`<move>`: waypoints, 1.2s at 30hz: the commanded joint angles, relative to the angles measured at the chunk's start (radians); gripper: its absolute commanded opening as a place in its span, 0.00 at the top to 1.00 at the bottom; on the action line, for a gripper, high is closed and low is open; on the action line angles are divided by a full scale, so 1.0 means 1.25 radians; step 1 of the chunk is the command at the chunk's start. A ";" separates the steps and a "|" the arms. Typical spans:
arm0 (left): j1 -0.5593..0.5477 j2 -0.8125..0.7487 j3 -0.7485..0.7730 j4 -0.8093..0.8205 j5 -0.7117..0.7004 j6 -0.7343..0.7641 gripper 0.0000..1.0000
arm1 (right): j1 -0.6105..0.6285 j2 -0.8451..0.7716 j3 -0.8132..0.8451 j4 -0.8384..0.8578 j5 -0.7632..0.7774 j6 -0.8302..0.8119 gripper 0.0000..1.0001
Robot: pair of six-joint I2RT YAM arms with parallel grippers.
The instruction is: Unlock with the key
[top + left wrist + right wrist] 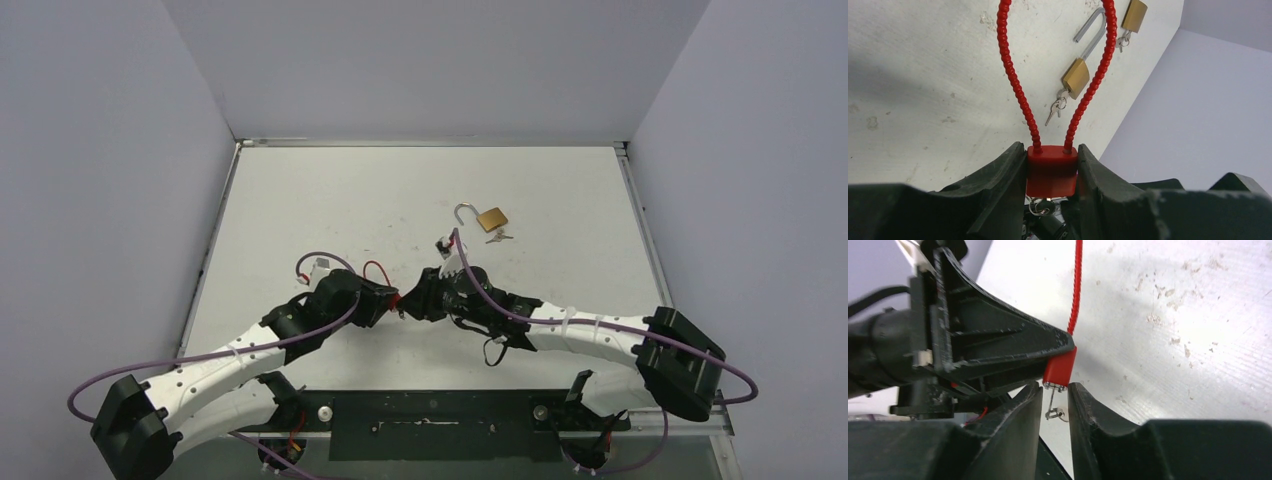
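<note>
In the left gripper [1052,150] the red lock [1052,172] is being clamped by its body above mid-table, its keyhole end being presented to the right gripper [1054,392], whose jaws are being held slightly apart about the inserted key [1052,399]; farther right, the brass padlock [491,219] is being kept clear on the table, shackle open.

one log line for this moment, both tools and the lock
left tool: clamped on red cable lock | right tool: jaws parted around key under lock | cable: both ends in body

An open-shackled brass padlock [1075,77] lies on the table [330,200].
</note>
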 commanded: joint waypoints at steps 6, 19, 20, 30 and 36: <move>-0.005 -0.019 0.026 0.040 -0.039 -0.033 1.00 | -0.021 -0.122 -0.039 0.054 -0.037 -0.007 0.49; -0.005 -0.031 0.030 0.036 -0.032 -0.032 1.00 | -0.019 -0.060 -0.009 -0.003 -0.076 0.022 0.68; -0.005 -0.029 0.030 0.036 -0.028 -0.031 1.00 | -0.019 -0.056 -0.006 -0.002 -0.079 0.021 0.69; -0.006 -0.024 0.027 0.049 -0.018 -0.036 1.00 | -0.019 -0.030 0.003 0.006 -0.082 0.015 0.77; -0.005 -0.020 0.025 0.056 -0.006 -0.036 1.00 | -0.023 -0.006 0.027 0.006 -0.080 -0.001 0.94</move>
